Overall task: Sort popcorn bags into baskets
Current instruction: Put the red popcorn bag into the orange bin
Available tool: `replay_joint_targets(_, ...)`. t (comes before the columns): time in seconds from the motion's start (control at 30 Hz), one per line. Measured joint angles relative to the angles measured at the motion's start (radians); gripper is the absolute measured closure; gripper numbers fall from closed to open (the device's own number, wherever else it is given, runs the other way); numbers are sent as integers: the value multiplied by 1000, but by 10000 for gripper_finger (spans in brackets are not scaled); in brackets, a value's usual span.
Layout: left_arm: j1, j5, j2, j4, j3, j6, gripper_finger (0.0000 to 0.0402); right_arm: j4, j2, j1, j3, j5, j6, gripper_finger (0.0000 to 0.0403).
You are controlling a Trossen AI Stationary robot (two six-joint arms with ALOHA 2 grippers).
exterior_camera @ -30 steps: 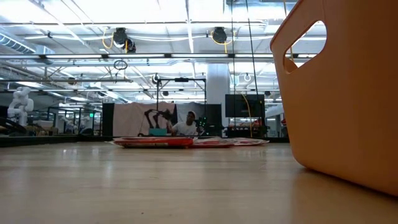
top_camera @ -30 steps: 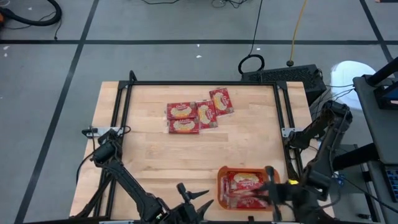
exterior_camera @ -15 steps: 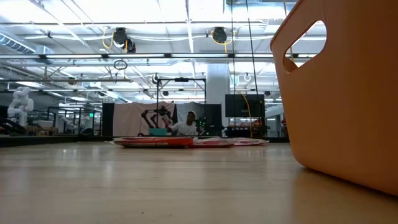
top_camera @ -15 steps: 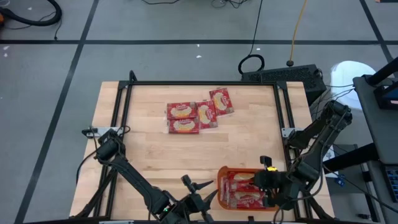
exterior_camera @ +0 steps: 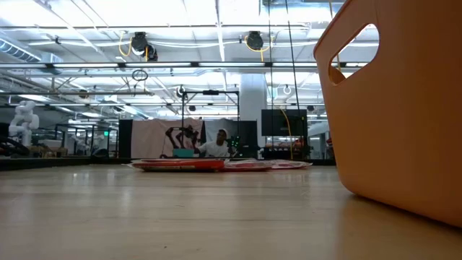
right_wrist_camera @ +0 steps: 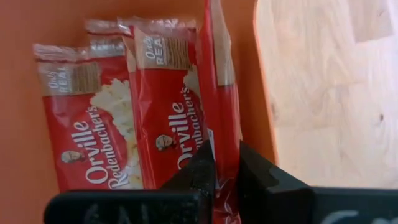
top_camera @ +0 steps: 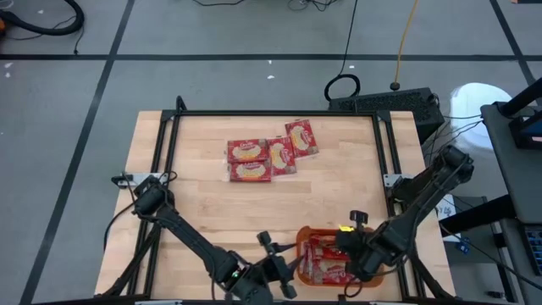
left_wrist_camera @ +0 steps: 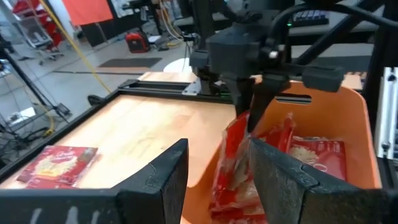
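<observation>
An orange basket (top_camera: 315,235) stands near the table's near edge, right of centre; it also fills the right of the low view (exterior_camera: 404,108). Two popcorn bags (right_wrist_camera: 118,118) lie flat in it. A third bag (left_wrist_camera: 233,152) stands on edge beside the basket's wall (right_wrist_camera: 262,93), with my right gripper (right_wrist_camera: 227,165) shut on it from above. My left gripper (left_wrist_camera: 214,162) hovers open just outside the basket's left wall (top_camera: 284,267), holding nothing. Several more bags (top_camera: 269,156) lie flat on the far middle of the table. My right gripper pinches the upright bag's top edge (right_wrist_camera: 225,180) between its two fingers, near one end of the bag. The fingers (left_wrist_camera: 249,115) point steeply down from above. The bag hangs on edge below them, its lower part down inside the basket next to the wall.
A black frame rail (top_camera: 271,113) runs around the table's work area. Bare wood lies between the far bags and the basket (top_camera: 254,212). A person sits far off in the room beyond the table (exterior_camera: 216,148).
My right gripper has moved toward the table's far edge and down over the basket, and has tipped from nearly level to pointing steeply down. The bag it holds now stands on edge inside. My left gripper has slid toward the right, closer to the basket's left wall.
</observation>
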Motion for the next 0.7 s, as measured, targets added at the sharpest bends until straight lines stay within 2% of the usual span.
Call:
replay_joint_targets(0.17, 5, 37, 0, -3, 0, 0, 231, 27, 15, -5, 0, -30, 1, 361)
replay_joint_targets(0.5, 4, 72, 0, -21, 0, -13, 231, 197, 14, -7, 0, -188, -55, 281)
replay_joint_targets(0.7, 4, 123, 0, -40, 0, -58, 231, 244, 14, -12, 0, -270, -74, 267)
